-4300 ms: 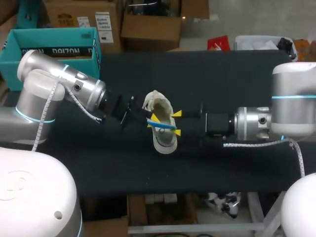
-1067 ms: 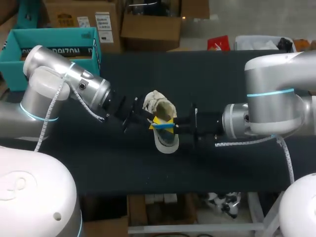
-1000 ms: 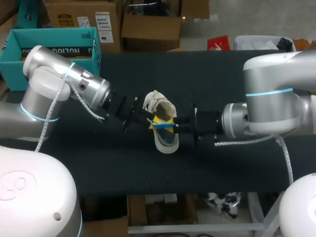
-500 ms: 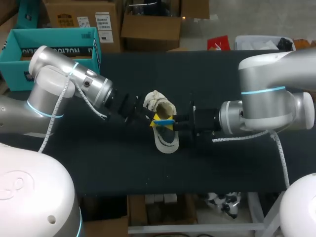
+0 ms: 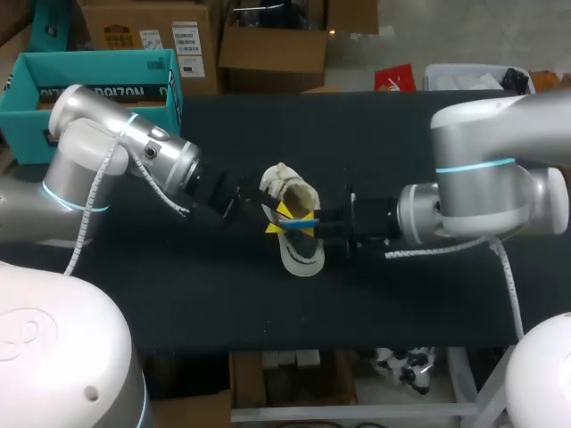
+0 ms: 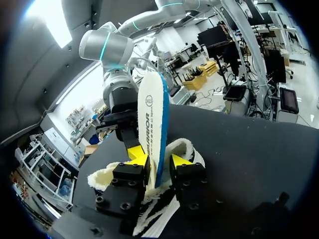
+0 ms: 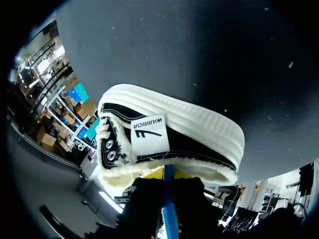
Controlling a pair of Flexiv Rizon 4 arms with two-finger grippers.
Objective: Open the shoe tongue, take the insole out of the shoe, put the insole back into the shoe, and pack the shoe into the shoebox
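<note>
even overhead light — soft shadows, glare in left wrist view

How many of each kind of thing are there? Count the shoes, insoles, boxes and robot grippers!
shoe: 1
insole: 1
shoebox: 1
grippers: 2 (left gripper, right gripper)
Total: 5

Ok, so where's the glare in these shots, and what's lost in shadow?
Left wrist view: the white, blue-edged insole in the right hand is evenly lit. Right wrist view: the right hand is a dark silhouette; ahead, the black fleece-lined shoe shows a brightly lit white sole. Head view: bright sheen on the silver left arm; the black table swallows shadows.
</note>
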